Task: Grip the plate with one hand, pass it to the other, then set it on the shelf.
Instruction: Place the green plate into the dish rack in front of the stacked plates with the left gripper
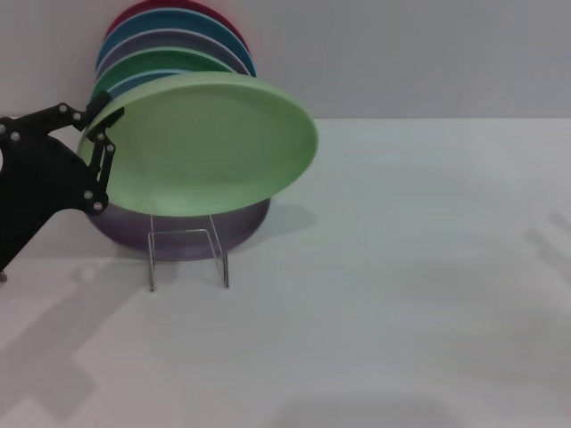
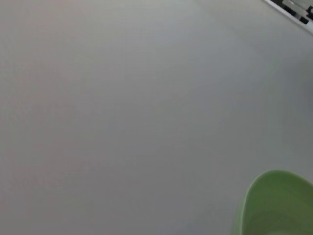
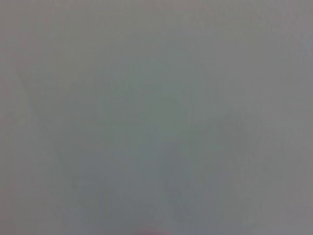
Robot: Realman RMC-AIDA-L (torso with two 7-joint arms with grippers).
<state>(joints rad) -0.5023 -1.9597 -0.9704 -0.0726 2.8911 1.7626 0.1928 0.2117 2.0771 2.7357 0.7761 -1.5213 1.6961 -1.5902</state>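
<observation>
A light mint-green plate (image 1: 207,143) hangs tilted in the head view, its face turned up and toward me, just above the thin front frame of the wire shelf (image 1: 187,257). My left gripper (image 1: 98,135), slim and black, is shut on the plate's left rim. A piece of the same plate (image 2: 279,208) shows in a corner of the left wrist view. The right gripper is out of view; its wrist view shows only a plain grey surface.
Behind the held plate, several plates stand upright in the shelf: red, blue, lilac (image 1: 169,43), darker green (image 1: 152,64), and a purple one (image 1: 234,223) low down. The white table (image 1: 401,294) stretches right and forward, and a grey wall stands behind.
</observation>
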